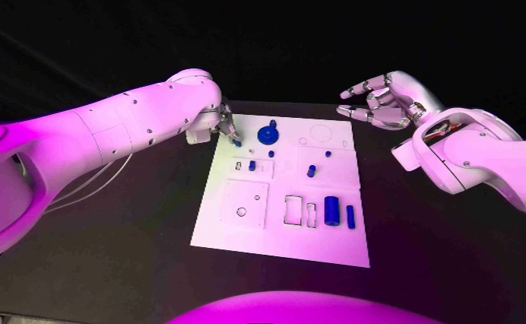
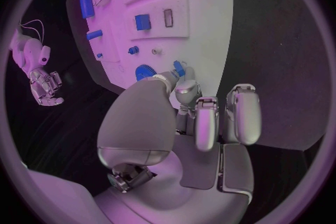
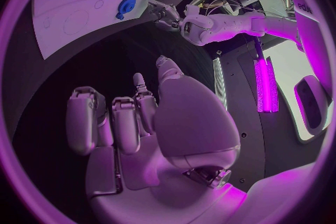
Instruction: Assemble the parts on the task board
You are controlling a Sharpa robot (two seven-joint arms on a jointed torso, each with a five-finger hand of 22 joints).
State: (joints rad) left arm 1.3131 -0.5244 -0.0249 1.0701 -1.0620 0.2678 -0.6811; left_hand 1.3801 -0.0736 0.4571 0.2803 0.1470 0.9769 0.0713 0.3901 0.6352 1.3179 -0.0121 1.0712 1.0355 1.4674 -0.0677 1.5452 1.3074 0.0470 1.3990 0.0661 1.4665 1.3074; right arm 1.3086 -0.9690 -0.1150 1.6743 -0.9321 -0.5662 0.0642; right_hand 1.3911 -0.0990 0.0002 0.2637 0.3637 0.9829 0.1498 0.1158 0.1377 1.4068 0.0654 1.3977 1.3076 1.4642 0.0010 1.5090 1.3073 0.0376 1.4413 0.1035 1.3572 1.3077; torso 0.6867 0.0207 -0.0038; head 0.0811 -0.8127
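Observation:
The white task board (image 1: 287,233) lies in the middle of the table. My left hand (image 1: 223,126) hangs over its far left corner and pinches a small blue part (image 2: 179,69) between thumb and a fingertip, just beside the round blue disc (image 1: 268,135). The same disc (image 2: 144,72) lies close to those fingertips in the left wrist view. Other blue parts sit on the board: a short peg (image 1: 312,171), a small block (image 1: 252,165) and two pieces (image 1: 331,211) lying flat near the right edge. My right hand (image 1: 381,105) hovers off the board's far right corner, fingers curled and holding nothing.
The black table (image 1: 121,263) surrounds the board with bare room on both sides. Empty recesses (image 1: 293,210) and a round outline (image 1: 320,133) mark the board. A white cable (image 1: 82,181) runs under my left arm.

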